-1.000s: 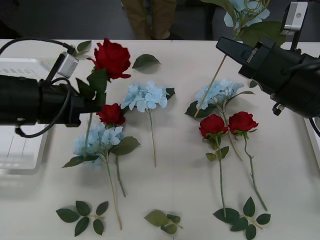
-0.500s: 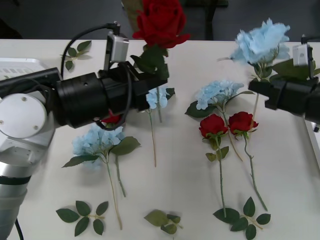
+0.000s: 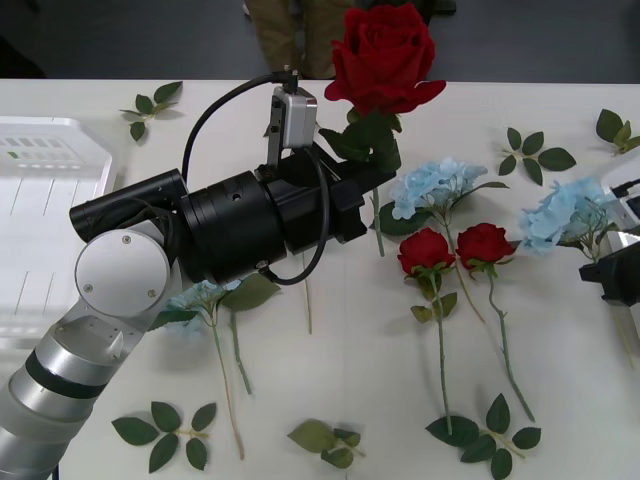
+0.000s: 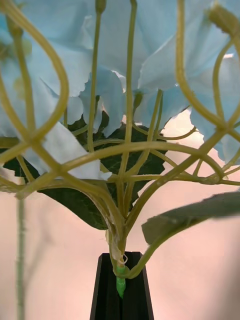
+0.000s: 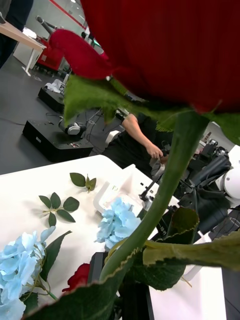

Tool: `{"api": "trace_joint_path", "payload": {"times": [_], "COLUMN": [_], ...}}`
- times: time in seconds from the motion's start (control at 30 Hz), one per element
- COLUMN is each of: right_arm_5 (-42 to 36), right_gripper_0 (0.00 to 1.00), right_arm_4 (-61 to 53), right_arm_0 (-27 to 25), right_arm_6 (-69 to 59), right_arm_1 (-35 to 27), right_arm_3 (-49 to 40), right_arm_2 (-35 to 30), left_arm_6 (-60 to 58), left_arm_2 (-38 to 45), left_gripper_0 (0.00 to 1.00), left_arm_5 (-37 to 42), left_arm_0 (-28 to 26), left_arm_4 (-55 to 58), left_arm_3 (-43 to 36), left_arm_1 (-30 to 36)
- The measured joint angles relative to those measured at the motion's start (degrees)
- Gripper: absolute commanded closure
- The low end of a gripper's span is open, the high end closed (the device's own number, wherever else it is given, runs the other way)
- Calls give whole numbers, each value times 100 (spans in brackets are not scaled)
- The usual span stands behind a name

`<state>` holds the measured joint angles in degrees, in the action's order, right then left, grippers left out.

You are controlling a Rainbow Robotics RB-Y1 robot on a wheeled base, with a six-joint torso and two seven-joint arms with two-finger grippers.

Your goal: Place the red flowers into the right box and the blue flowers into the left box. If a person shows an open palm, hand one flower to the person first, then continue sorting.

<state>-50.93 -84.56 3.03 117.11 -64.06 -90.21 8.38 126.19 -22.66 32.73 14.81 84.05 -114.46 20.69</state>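
My left gripper is shut on the stem of a red flower and holds it upright above the table's middle; its stem runs up past the wrist camera. At the right edge, my right gripper is shut on the stem of a blue flower, whose branching stalks rise from the black fingers. The left box lies at the far left. A white tray, probably the right box, shows beyond the blue flower. Tan trousers stand behind the table; the open palm is out of view.
On the table lie two red roses, a blue cluster, and another blue cluster under my left arm. Loose leaf sprigs lie near the front edge and at the back right.
My left arm has swung right across the table, carrying the red flower. My right gripper has moved right and down with the blue flower.
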Motion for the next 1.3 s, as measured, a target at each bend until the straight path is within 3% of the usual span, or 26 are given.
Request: {"api": "trace_joint_path", "payload": {"times": [0.2,0.27,0.3,0.4,0.43,0.57,0.77,1.1,1.2,1.3], "right_arm_5": [12,13,13,13,13,13,-574,-2443,-2736,-2882], "right_gripper_0": [100,87,72,53,42,31,27,27,27,27], "right_arm_4": [575,753,825,946,959,851,-184,-1142,-1190,-1771], "right_arm_0": [4,8,9,17,22,52,104,6,6,6], "right_arm_6": [-101,-103,-107,-128,-147,-256,-256,-251,-249,-247], "right_arm_1": [496,713,822,1096,1156,1266,1222,1205,1208,1214], "right_arm_3": [163,188,195,204,205,206,3,-910,-981,-1087], "right_arm_2": [3,3,3,3,3,4,-215,-2927,-3428,-3519], "left_arm_6": [3,3,4,5,5,9,83,170,170,170], "left_arm_2": [0,0,0,0,0,0,0,0,0,0], "left_gripper_0": [100,100,100,100,100,100,100,100,100,100], "left_arm_5": [-1,-1,-1,-1,-1,-1,0,0,0,0], "left_arm_0": [0,0,0,0,0,0,0,0,0,0], "left_arm_4": [-1,-1,-1,-1,-1,-1,-1,3,4,6], "left_arm_3": [0,0,0,0,0,0,1,2,2,2], "left_arm_1": [0,0,0,0,0,0,0,5,6,6]}}
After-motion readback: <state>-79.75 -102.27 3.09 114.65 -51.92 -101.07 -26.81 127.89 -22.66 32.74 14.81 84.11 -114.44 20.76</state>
